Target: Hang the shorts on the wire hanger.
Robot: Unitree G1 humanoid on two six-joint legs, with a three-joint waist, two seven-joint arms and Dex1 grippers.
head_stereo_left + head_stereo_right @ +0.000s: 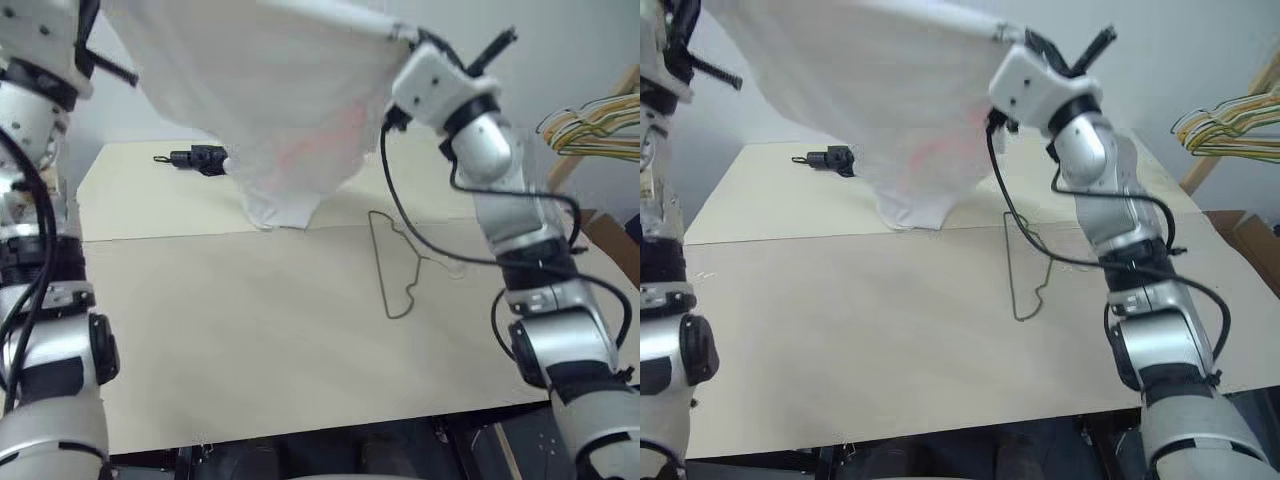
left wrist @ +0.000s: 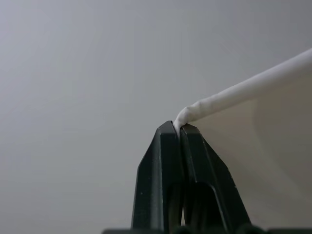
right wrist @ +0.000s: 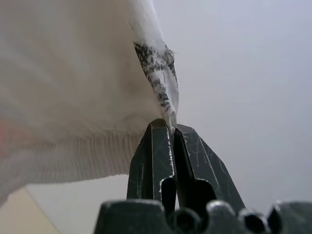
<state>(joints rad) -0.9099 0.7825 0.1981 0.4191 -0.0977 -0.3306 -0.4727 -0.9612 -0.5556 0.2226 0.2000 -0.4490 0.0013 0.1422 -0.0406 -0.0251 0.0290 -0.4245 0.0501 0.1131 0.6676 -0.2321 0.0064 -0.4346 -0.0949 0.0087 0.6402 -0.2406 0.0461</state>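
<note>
nearby, shorts [image 1: 270, 90] perhaps graze table [image 1: 250, 340]; wire hanger [image 1: 392, 270] beside.

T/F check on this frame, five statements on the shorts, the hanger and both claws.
1. Both claws are shut on the shorts. True: the left claw pinches one edge and the right claw pinches another.
2. The wire hanger is threaded through the shorts. False: it lies flat on the table, apart from them.
3. The shorts are lifted, with only their lowest part near the tabletop. True.
4. The black tool lies at the near edge of the table. False: it lies toward the far edge.
5. The bunch of coloured hangers lies on the table. False: it hangs off to the robot's right.
</note>
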